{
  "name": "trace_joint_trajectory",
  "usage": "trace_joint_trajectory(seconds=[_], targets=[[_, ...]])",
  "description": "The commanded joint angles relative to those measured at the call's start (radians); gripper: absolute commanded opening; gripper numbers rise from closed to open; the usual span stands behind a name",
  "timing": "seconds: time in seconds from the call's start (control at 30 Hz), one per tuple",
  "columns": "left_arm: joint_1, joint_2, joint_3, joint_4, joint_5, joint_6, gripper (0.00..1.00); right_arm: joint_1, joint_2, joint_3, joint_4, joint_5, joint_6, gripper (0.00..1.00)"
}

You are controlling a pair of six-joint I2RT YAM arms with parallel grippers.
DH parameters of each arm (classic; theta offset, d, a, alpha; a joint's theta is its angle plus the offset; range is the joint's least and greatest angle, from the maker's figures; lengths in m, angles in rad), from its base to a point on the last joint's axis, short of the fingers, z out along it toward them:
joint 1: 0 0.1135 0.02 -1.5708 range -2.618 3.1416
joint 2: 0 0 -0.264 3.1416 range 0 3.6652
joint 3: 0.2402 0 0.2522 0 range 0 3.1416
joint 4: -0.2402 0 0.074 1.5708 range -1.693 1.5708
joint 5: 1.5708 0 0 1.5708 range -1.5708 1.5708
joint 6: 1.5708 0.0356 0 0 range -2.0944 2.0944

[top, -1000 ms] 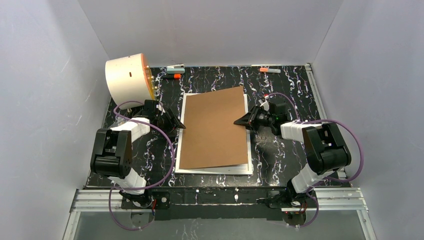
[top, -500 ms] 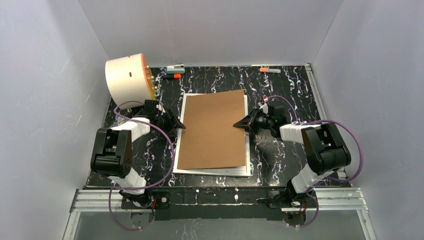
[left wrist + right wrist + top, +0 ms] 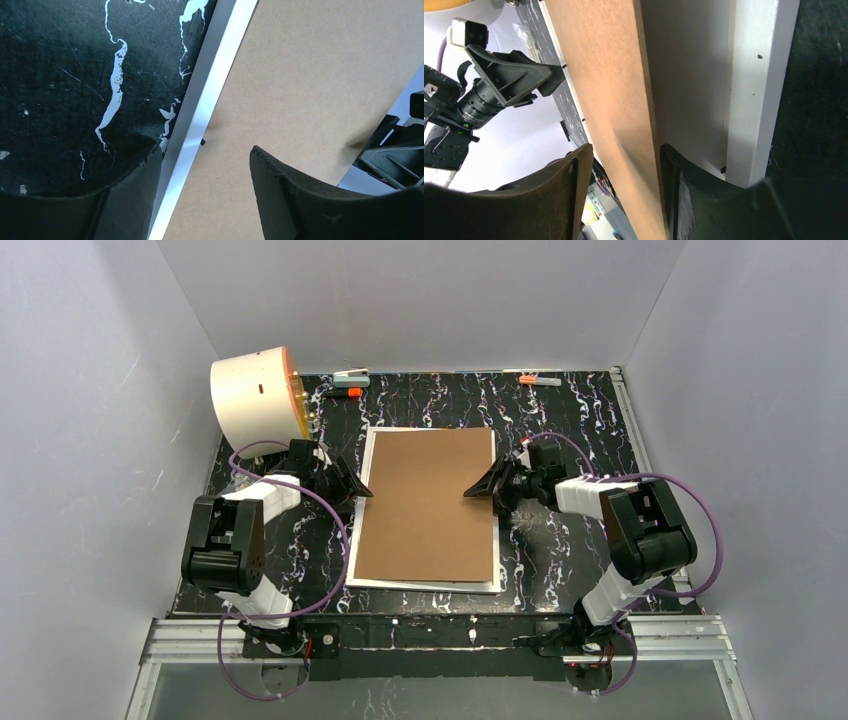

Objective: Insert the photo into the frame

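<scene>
The frame (image 3: 430,585) lies flat in the middle of the table (image 3: 570,410), and a brown board (image 3: 425,505) lies in it. The left claw (image 3: 358,483) stands wide over the frame's left edge, one finger on each side. The right claw (image 3: 475,487) is parted too, and the board's right edge, a little raised, sits between its fingers. The photo I cannot see.

2 blk/white arms (image 3: 222,540) w/ purple cables (image 3: 345,545)
</scene>
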Motion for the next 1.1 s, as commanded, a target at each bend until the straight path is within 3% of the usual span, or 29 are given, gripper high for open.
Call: trace_joint_trajectory(seconds=[0.0,0.13,0.37,0.5,0.7,1.07], targets=[[-0.003,0.003,0.018,-0.046,-0.033,0.027,0.64,0.005,-0.031,0.086,-0.131,0.025,-0.066,0.62],[-0.003,0.010,0.025,-0.047,-0.031,0.028,0.65,0.005,-0.026,0.138,-0.276,0.079,-0.125,0.67],[-0.002,0.022,0.039,-0.045,-0.028,0.029,0.66,0.007,-0.011,0.258,-0.559,0.194,-0.219,0.66],[-0.002,0.032,0.039,-0.037,-0.019,0.027,0.66,0.006,-0.002,0.247,-0.531,0.161,-0.220,0.59],[-0.002,0.044,0.038,-0.024,0.001,0.030,0.66,0.013,0.040,0.251,-0.458,0.138,-0.227,0.40],[-0.003,0.048,0.045,-0.039,-0.012,0.040,0.66,0.034,0.053,0.275,-0.425,0.219,-0.327,0.42]])
